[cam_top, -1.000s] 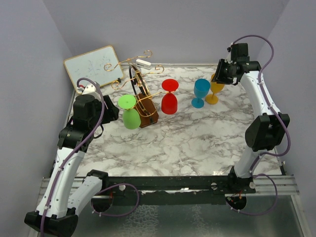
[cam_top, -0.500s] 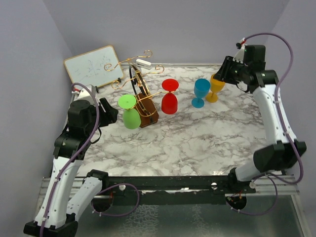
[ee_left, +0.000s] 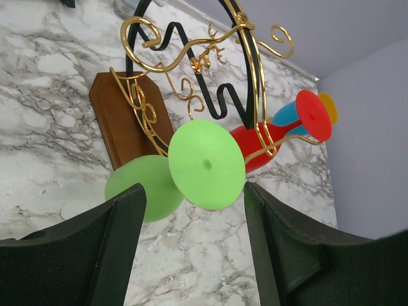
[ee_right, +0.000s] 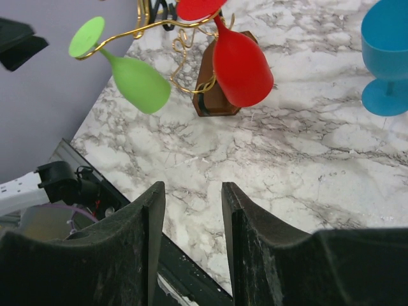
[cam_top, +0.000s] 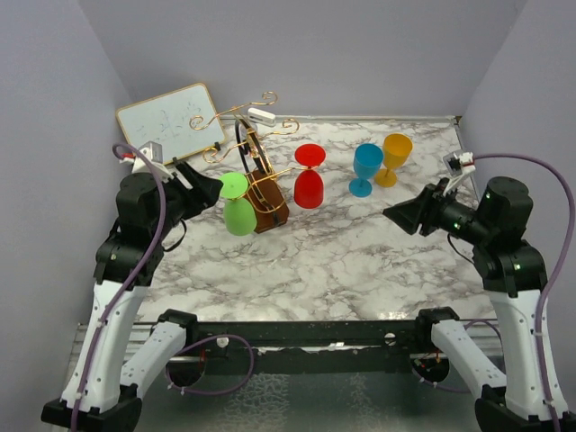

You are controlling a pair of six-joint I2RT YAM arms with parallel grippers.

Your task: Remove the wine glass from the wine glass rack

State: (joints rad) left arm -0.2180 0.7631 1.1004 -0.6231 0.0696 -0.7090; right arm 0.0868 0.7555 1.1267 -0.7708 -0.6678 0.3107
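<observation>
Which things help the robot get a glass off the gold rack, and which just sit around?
For the job: wine glass rack, green glass and red glass hanging on it, left end effector.
Just sitting around: blue glass, yellow glass, white board.
</observation>
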